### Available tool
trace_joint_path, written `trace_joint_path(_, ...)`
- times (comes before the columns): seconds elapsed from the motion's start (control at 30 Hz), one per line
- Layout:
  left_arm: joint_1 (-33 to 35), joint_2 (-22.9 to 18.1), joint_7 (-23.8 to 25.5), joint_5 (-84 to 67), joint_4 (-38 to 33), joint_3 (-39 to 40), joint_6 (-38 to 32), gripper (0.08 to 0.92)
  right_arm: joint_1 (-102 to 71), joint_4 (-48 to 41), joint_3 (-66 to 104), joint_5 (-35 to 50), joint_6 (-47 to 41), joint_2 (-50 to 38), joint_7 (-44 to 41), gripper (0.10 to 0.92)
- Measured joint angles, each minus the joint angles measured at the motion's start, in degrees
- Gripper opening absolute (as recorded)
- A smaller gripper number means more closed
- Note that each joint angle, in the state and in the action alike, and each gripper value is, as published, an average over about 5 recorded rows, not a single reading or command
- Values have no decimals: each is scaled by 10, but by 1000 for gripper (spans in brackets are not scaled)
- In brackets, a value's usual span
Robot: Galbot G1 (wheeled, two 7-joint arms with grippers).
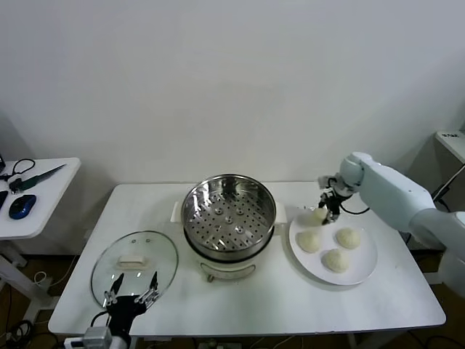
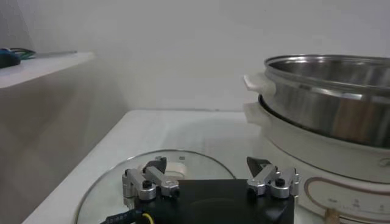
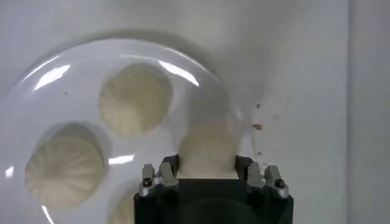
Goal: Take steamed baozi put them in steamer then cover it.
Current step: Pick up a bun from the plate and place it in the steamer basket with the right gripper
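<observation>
Right hand (image 1: 325,211) was closed tight around one baozi (image 3: 207,150), with a finger on each side of it. That bun was at the far left rim of the white plate (image 1: 363,269), on the side close to the steamer (image 1: 229,211). From the pictures I could not tell if it was touching the plate or was just above it. Three more buns (image 1: 333,249) lay on the plate, close together. One (image 1: 309,241) was just beside the held bun, one (image 1: 348,238) was to the right, and one (image 1: 336,260) was at the front.

The plate sat on the white table (image 1: 276,305), to the right of the steamer. The steamer stood in the middle of the table. Its shiny basket had holes in the bottom and rested on a white pot base (image 2: 304,152) with side handles. No bun was in the basket.

The cover (image 1: 135,266) lay flat on the table to the left of the steamer, near the front edge. Its white handle (image 1: 131,259) faced up.

The left hand (image 1: 131,291) was at the front edge of the cover, well above the table. Its fingers (image 2: 149,179) were spread wide and held nothing.

A small side table (image 1: 40,196) stood farther left with a dark mouse (image 1: 22,206) on it.
</observation>
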Motion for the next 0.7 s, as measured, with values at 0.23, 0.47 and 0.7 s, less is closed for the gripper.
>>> trace_joint_path(0.23,2,0,-2,2,-7,5,-1,823,171,139,-127,87,50,14,5,628)
trace_joint_path(0.47,1,-3,-5,9,-12,6,-1,823,263,266,-196,92,115,65,33,628)
trace_joint_path(0.7,8,-4,-6,15,-23,2,-1,823,253,289,-207,6,201,118,72,628)
